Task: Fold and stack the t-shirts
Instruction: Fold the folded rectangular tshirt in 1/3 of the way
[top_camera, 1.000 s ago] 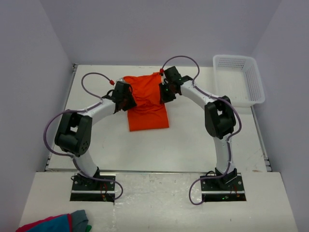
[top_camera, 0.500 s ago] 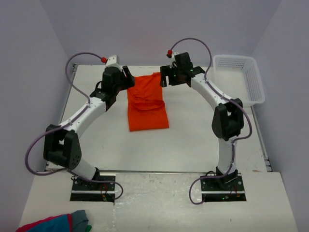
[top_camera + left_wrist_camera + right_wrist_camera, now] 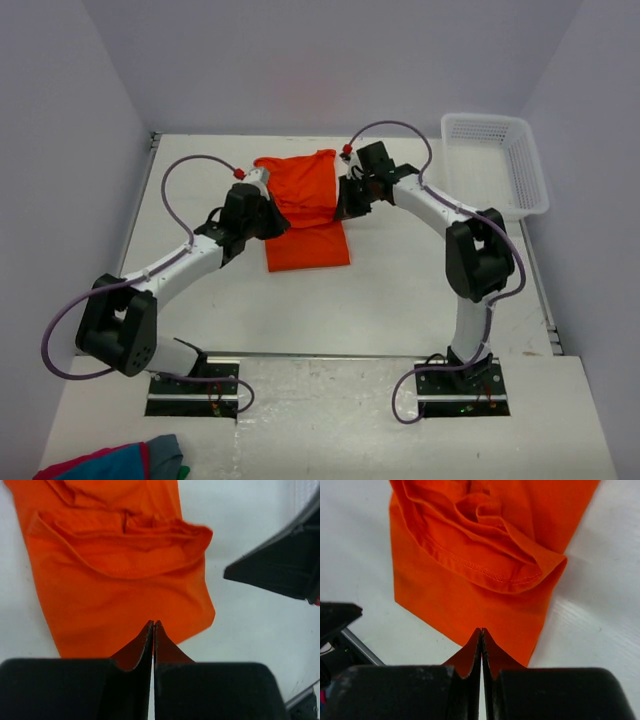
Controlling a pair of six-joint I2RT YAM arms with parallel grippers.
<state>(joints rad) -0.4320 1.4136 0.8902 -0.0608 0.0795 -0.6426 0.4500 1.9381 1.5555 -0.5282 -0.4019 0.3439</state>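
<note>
One orange t-shirt point(image 3: 306, 238) lies in the middle of the table as a long strip, its far part bunched and lapped over the near part. In the left wrist view the t-shirt point(image 3: 115, 580) shows a hemmed fold across it. My left gripper point(image 3: 272, 216) hangs at its left edge, shut, and its tips point(image 3: 153, 623) meet over the cloth with nothing between them. My right gripper point(image 3: 344, 200) sits at the shirt's right edge, also shut. Its tips point(image 3: 481, 629) meet above the right side of the t-shirt point(image 3: 470, 595).
A white mesh basket point(image 3: 496, 165) stands at the back right of the table. A red, blue and grey cloth bundle point(image 3: 115, 463) lies at the near left, beside the left arm's base. The right arm's black body point(image 3: 280, 570) shows in the left wrist view.
Both grippers came back from the far end of the shirt to its two sides and went from open to shut. The shirt's far part now lies wider.
</note>
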